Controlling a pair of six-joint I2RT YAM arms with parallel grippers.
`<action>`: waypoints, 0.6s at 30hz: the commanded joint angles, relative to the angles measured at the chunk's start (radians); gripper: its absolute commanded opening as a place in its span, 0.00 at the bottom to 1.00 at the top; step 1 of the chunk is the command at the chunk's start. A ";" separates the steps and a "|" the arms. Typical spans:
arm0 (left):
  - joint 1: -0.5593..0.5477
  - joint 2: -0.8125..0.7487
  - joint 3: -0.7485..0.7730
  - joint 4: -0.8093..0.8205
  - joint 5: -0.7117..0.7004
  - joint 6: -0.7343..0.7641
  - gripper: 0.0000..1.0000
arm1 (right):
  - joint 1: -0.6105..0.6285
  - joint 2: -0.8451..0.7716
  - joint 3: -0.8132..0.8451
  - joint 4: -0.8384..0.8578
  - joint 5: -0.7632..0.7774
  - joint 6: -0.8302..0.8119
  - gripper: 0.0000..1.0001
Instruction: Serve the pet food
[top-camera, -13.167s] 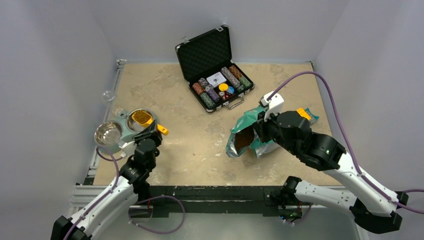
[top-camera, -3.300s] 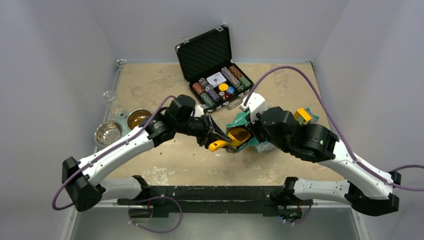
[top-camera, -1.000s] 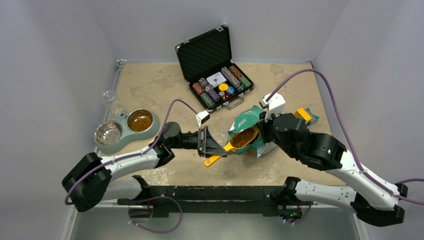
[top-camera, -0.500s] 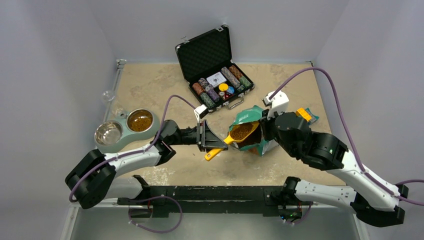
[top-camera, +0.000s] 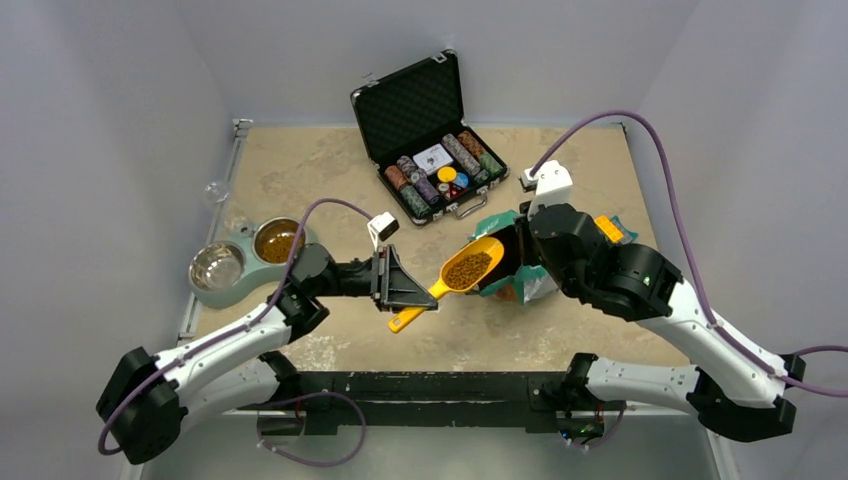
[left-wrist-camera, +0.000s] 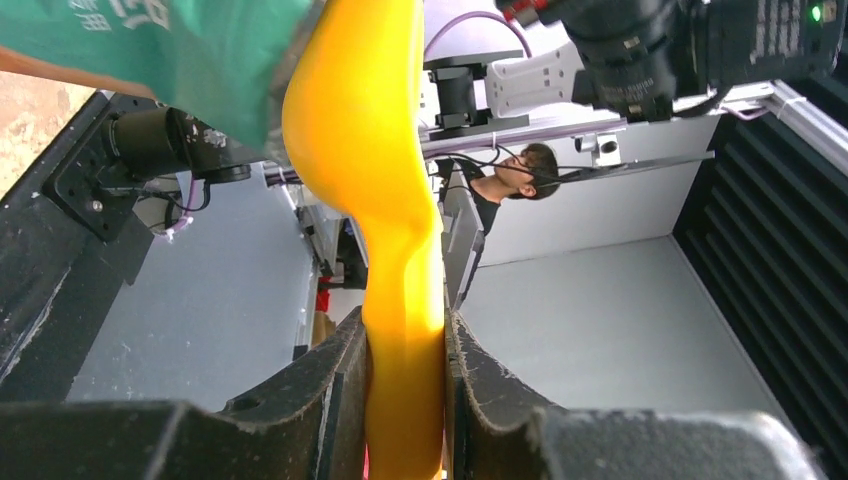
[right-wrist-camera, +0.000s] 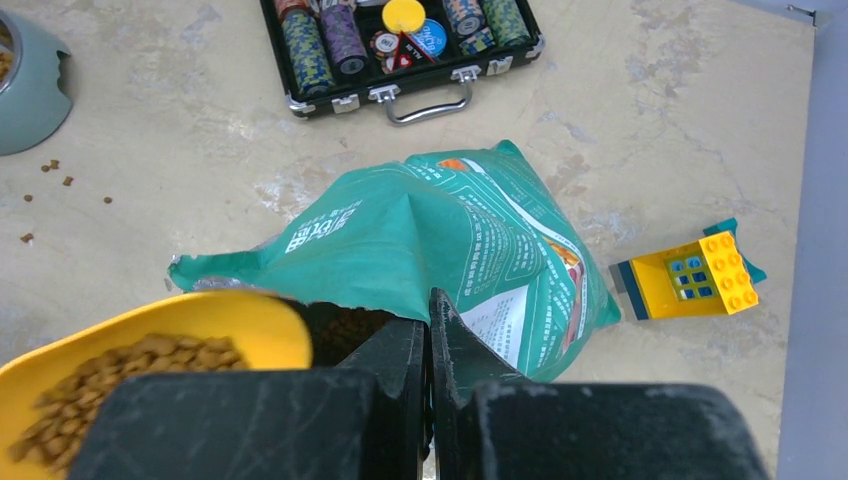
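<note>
**A:** Where is the kibble (top-camera: 466, 269)?

**B:** It is heaped in the bowl of the yellow scoop (top-camera: 478, 258), which is in the air about mid-table, just left of the mouth of the teal pouch (right-wrist-camera: 440, 230). More shows dark inside the pouch behind its torn rim. There is also a brown fill in the farther dish of the green feeder (top-camera: 247, 280) at the left edge.

**A:** And the jaws?

**B:** The left gripper (left-wrist-camera: 405, 345) pinches the scoop's handle from both sides, and the wrist view shows both fingers pressed against the yellow plastic. The kibble lies beyond the fingertips, to their right at the scoop's other end — not between the jaws.

**A:** The other arm?

**B:** The right gripper (right-wrist-camera: 430, 325) is closed tight on the upper edge of the pouch's mouth. The loaded scoop sits just left of those fingers.

**A:** Anything else around?

**B:** A few stray pellets (right-wrist-camera: 55, 180) lie on the table (top-camera: 330, 180) near the feeder. An open chip case (top-camera: 430, 140) stands at the far side, and a yellow brick (right-wrist-camera: 690, 275) lies right of the pouch.
</note>
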 joint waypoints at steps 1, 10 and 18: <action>0.017 -0.126 0.050 -0.160 0.009 0.085 0.00 | -0.041 0.018 0.056 0.018 0.015 0.007 0.00; 0.038 -0.246 0.159 -0.366 -0.045 0.124 0.00 | -0.081 -0.002 -0.047 0.061 -0.074 -0.001 0.00; 0.101 -0.172 0.360 -0.458 -0.256 0.158 0.00 | -0.081 -0.079 -0.126 0.032 -0.079 0.011 0.00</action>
